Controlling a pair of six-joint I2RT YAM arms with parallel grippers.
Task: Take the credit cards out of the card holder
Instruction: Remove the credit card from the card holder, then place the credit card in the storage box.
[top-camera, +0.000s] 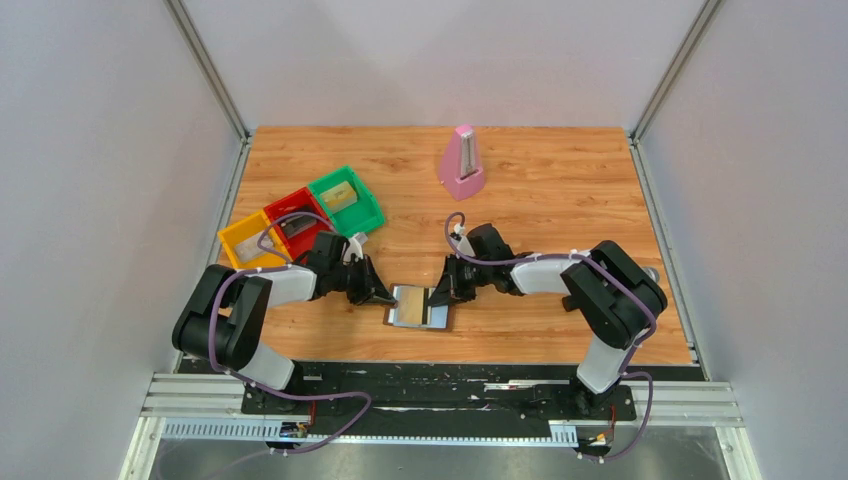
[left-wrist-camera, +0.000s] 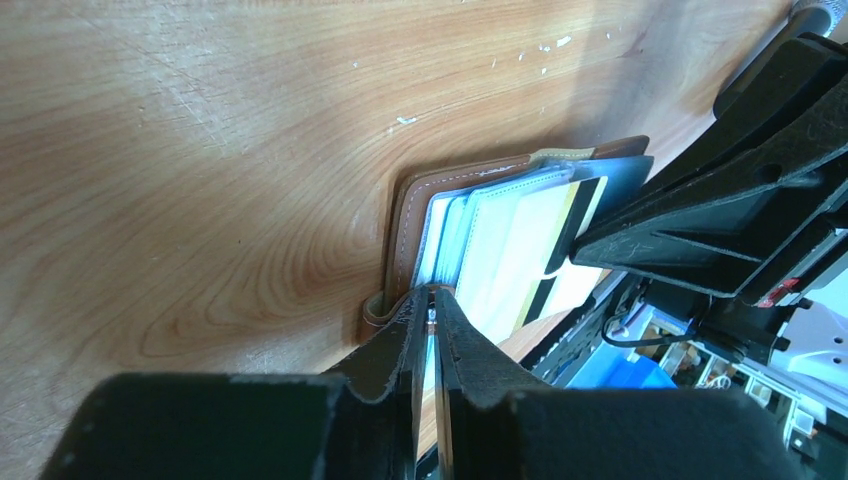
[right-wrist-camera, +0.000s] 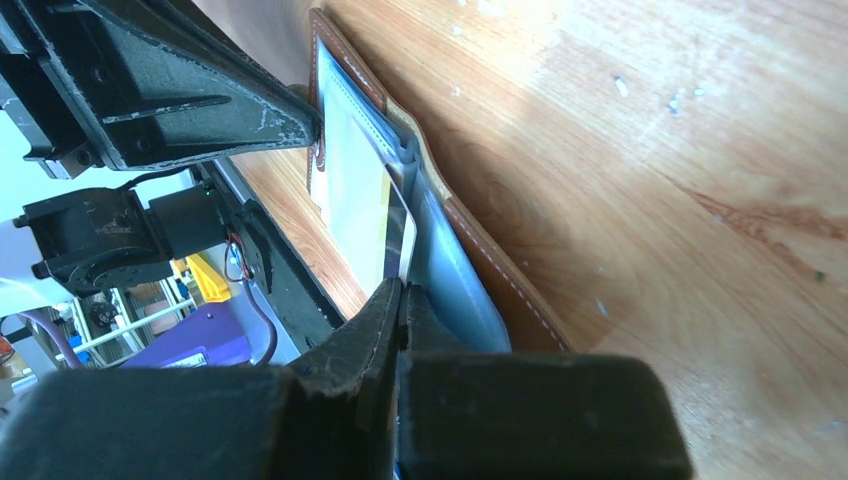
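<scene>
The card holder (top-camera: 415, 310) lies open near the table's front edge, grey-blue inside with a brown rim (left-wrist-camera: 405, 215). My left gripper (top-camera: 385, 293) is shut on its left edge by the brown clasp tab (left-wrist-camera: 375, 308). My right gripper (top-camera: 437, 292) is shut on the end of a pale gold credit card with a dark stripe (right-wrist-camera: 378, 228), which lies partly in the holder's right side (right-wrist-camera: 500, 270). The same card shows in the left wrist view (left-wrist-camera: 545, 235). A grey card (top-camera: 262, 243), a dark card (top-camera: 297, 226) and a gold-tan card (top-camera: 340, 197) lie in the trays.
Yellow (top-camera: 238, 240), red (top-camera: 283, 207) and green (top-camera: 365, 212) trays stand in a row at the left. A pink metronome (top-camera: 462, 160) stands at the back centre. The table's front edge is just below the holder. Both grippers face each other closely over the holder.
</scene>
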